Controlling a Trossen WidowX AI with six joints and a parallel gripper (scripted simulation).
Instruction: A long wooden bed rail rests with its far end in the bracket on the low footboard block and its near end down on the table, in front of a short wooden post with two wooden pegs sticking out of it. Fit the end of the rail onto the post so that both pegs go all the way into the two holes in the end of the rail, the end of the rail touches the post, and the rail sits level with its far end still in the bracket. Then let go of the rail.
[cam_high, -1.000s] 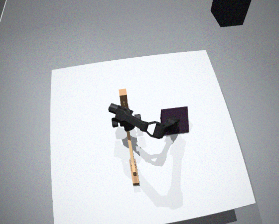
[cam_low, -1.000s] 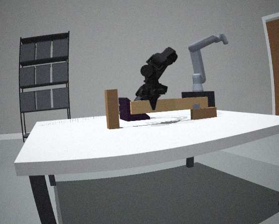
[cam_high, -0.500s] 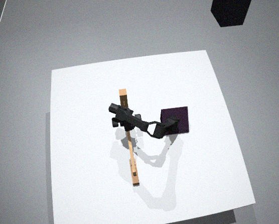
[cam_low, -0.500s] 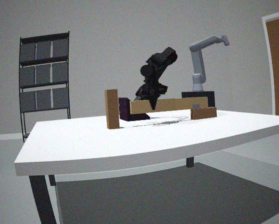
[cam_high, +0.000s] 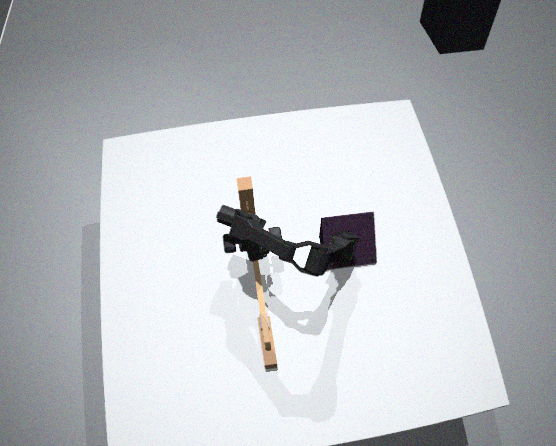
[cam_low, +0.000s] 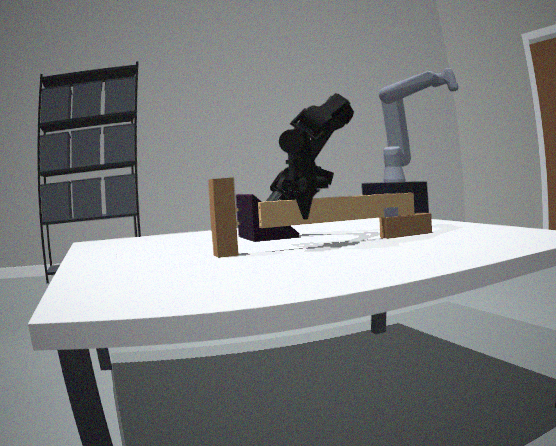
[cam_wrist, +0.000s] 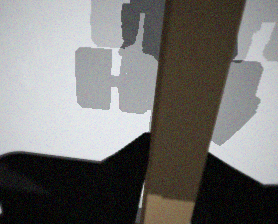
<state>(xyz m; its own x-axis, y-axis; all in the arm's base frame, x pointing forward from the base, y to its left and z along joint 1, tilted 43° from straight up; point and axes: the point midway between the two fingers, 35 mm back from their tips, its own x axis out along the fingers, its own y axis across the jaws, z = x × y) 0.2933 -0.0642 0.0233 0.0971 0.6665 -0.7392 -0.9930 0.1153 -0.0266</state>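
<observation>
Bed rail (cam_high: 260, 295) (cam_low: 350, 206) (cam_wrist: 192, 100) up off the white table (cam_high: 165, 300) (cam_low: 200, 280) (cam_wrist: 40, 100), pinched in the gripper (cam_high: 256, 255) (cam_low: 305, 215) (cam_wrist: 163, 140)!

And here it is, the pincer nearly shut, its fingers closed on the rail, near end hanging just short of the upright post (cam_high: 244, 183) (cam_low: 223, 217), a gap between them, far end over at the low footboard block (cam_high: 268, 356) (cam_low: 407, 226). The tabletop is bright and smooth, streaked with pale grey arm shadows, and there's a dark purple block (cam_high: 350, 227) (cam_low: 247, 215) standing on it. Look out into the room: plain grey walls, a black shelf rack (cam_low: 90, 121) carrying grey bins, a pale grey robot arm (cam_low: 395, 125) on a dark pedestal (cam_low: 369, 188), and a brown door (cam_low: 546, 125) in a white frame at the edge of view!
</observation>
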